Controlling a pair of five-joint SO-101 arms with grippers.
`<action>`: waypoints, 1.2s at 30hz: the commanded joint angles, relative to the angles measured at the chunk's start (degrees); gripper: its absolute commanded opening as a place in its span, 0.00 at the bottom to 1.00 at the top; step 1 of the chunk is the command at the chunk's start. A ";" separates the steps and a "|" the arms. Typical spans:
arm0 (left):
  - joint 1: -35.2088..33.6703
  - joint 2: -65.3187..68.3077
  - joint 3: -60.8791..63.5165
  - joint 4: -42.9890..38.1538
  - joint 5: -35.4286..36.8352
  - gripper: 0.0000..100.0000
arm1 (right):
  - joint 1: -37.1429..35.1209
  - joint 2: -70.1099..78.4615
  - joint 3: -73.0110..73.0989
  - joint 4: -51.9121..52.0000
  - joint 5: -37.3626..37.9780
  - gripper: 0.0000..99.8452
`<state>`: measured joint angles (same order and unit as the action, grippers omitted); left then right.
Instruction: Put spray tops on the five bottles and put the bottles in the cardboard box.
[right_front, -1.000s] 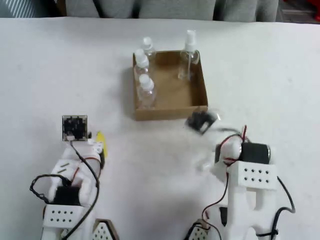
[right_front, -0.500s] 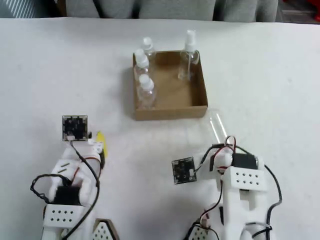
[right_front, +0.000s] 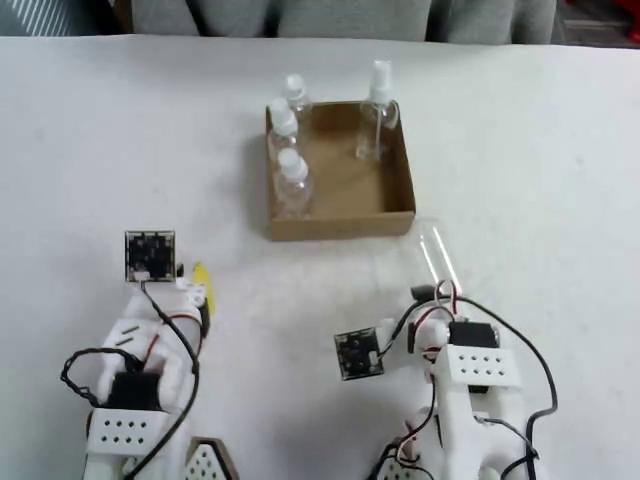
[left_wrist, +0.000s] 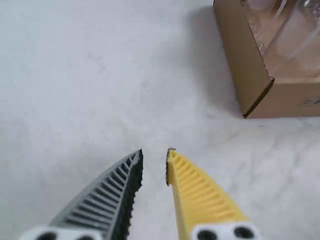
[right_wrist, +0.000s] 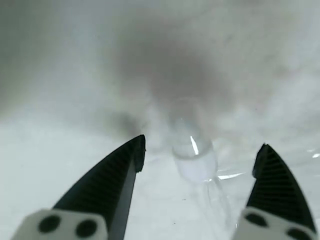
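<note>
The right gripper's (right_wrist: 201, 142) jaws are spread wide, gripping nothing. A clear bottle (right_wrist: 192, 160) lies on the table (right_front: 120, 130) just ahead, between their tips. The left gripper's (left_wrist: 154, 151) jaws are slightly parted and empty, near and left of the cardboard box (right_front: 340, 226). Four bottles (right_front: 283, 125) stand in the box with white tops on. The fifth apparently remains. I cannot tell whether it has its top.

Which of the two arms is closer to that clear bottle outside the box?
The right. Its open gripper faces the bottle, which sits just ahead, between its fingers. The left gripper sits across the table, off the cardboard box's near corner.
</note>
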<state>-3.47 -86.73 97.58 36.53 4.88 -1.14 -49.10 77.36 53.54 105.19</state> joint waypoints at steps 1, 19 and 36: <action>0.57 -0.75 -0.26 -1.23 -0.62 0.09 | -0.48 3.38 -0.88 -2.59 0.70 0.28; 0.66 -0.75 -0.26 -1.23 -0.62 0.09 | -7.43 24.40 -28.84 9.63 -45.36 0.02; 0.48 -0.75 -0.26 -1.23 -0.62 0.09 | -29.67 25.45 -36.04 2.86 -118.68 0.08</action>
<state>-3.47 -86.73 97.58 36.53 4.88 -30.07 -25.27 37.63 66.37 -3.03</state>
